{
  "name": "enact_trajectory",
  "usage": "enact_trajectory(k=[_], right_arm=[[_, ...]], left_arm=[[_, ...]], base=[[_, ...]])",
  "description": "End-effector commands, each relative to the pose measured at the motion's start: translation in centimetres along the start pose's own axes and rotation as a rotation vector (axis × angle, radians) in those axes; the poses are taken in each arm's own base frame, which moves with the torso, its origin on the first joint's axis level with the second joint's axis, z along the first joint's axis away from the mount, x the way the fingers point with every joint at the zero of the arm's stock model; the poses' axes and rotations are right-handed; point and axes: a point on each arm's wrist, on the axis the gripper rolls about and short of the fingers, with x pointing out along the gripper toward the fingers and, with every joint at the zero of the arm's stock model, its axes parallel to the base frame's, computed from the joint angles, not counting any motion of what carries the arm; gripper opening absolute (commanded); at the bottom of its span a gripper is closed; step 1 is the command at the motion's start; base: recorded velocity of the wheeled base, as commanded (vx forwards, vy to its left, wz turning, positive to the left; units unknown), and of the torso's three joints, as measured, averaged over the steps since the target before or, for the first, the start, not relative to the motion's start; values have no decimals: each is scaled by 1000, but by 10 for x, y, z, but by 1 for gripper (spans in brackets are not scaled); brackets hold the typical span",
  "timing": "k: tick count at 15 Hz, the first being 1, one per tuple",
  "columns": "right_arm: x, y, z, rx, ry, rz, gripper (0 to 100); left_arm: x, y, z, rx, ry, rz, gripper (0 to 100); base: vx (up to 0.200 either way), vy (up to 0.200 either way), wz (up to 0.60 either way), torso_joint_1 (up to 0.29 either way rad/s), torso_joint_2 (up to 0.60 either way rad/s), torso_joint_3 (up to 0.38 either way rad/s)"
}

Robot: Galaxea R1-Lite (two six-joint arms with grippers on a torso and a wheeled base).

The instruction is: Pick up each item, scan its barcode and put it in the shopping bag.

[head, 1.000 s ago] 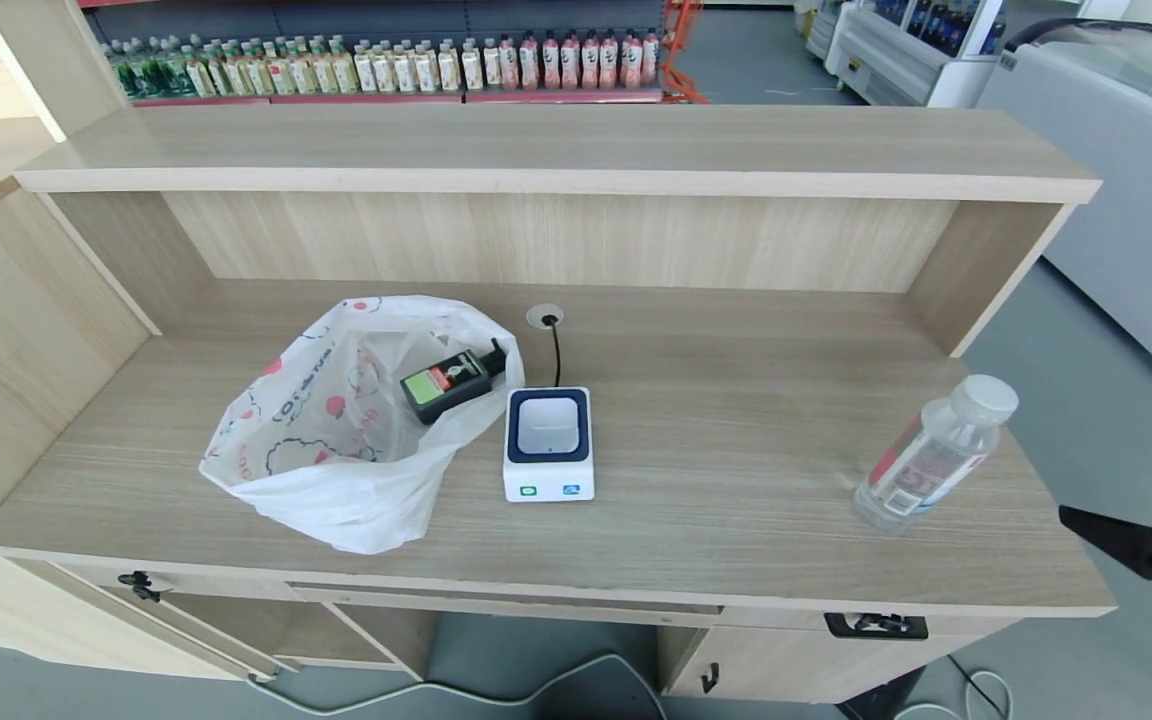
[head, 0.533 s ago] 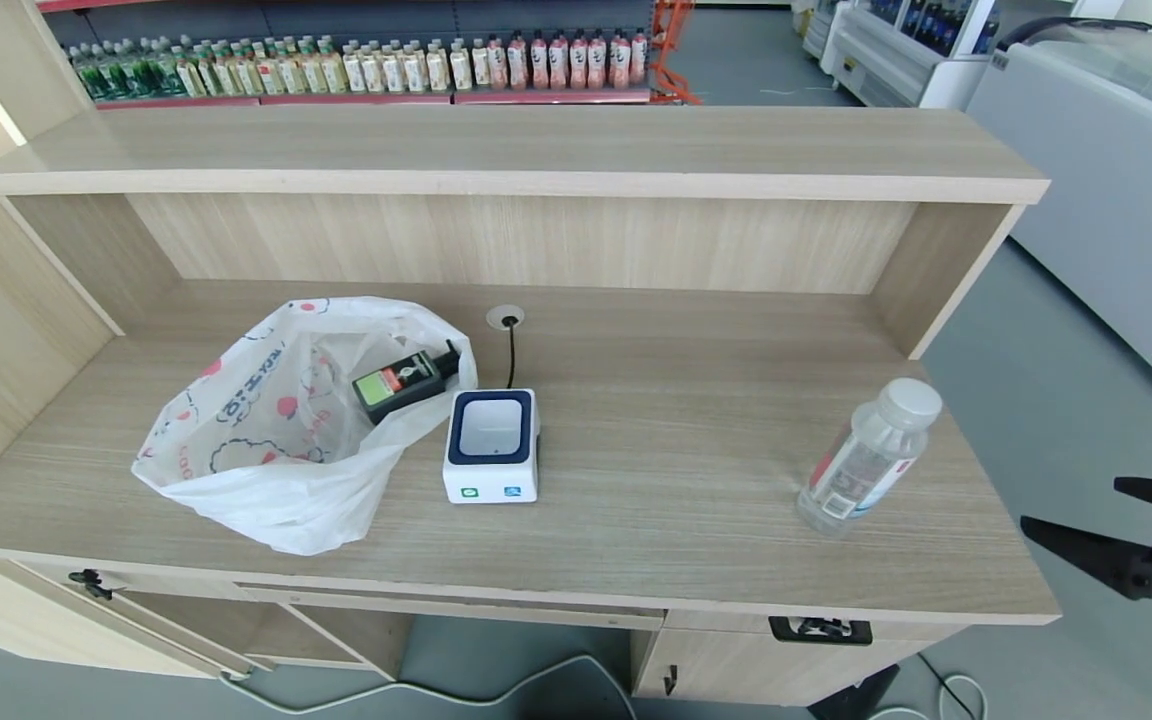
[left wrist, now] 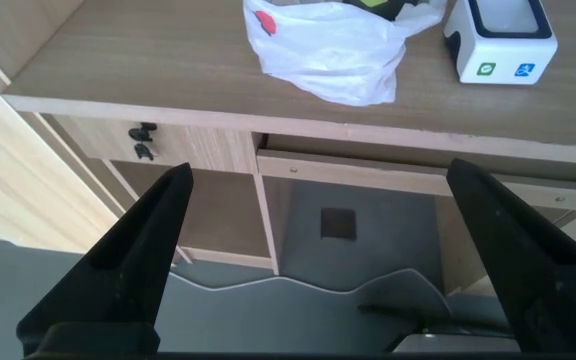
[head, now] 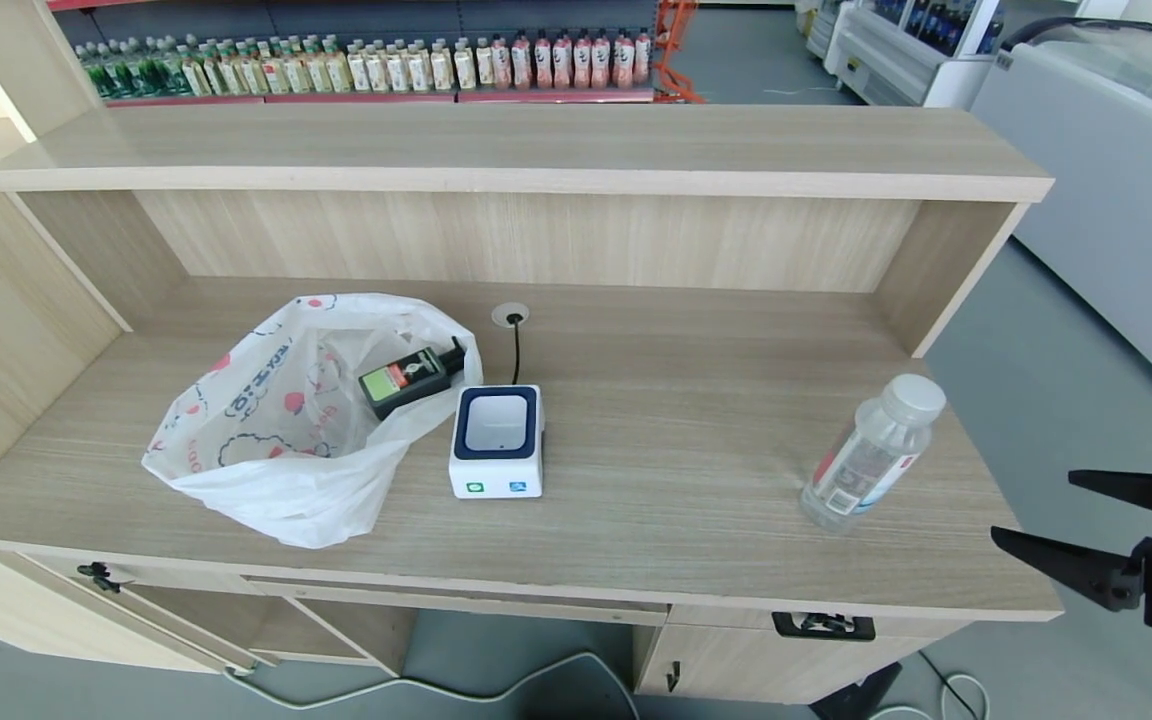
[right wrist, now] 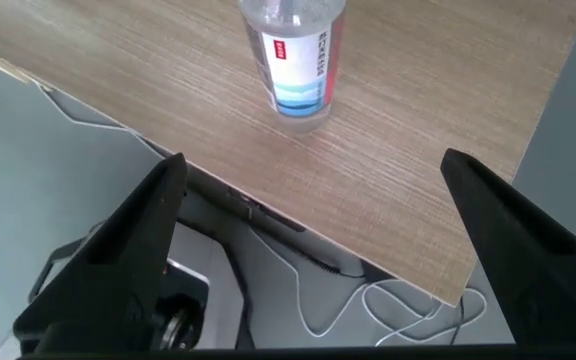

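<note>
Clear plastic bottle [head: 871,452] stands upright near the right end of the worktop [head: 696,480], close to the front edge, not yet picked up or scanned. One dark item [head: 411,378] lies already in the shopping bag [head: 276,440], so I judge the task about half done. The scanner [head: 496,440] sits just beside the bag. The right tool [head: 1033,507] is open and empty, off the right front corner; the left tool [left wrist: 318,168] is open too, below the front edge. Bare wood between bottle and scanner gives free room.
</note>
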Motion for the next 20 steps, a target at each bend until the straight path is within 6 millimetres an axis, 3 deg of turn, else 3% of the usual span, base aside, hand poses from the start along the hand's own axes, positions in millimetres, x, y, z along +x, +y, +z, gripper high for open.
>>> enact_trajectory(k=[1, 9, 20], right_arm=[[6, -2, -2, 6, 17, 13, 100], [56, -18, -2, -68, -17, 58, 100], [96, -21, 7, -156, -15, 130, 100]], left_arm=[[0, 0, 0, 0, 0, 0, 100], [0, 0, 0, 0, -1, 0, 100], [0, 0, 0, 0, 0, 0, 100]], base=[[0, 0, 0, 0, 0, 0], [0, 0, 0, 0, 0, 0], [0, 0, 0, 0, 0, 0]])
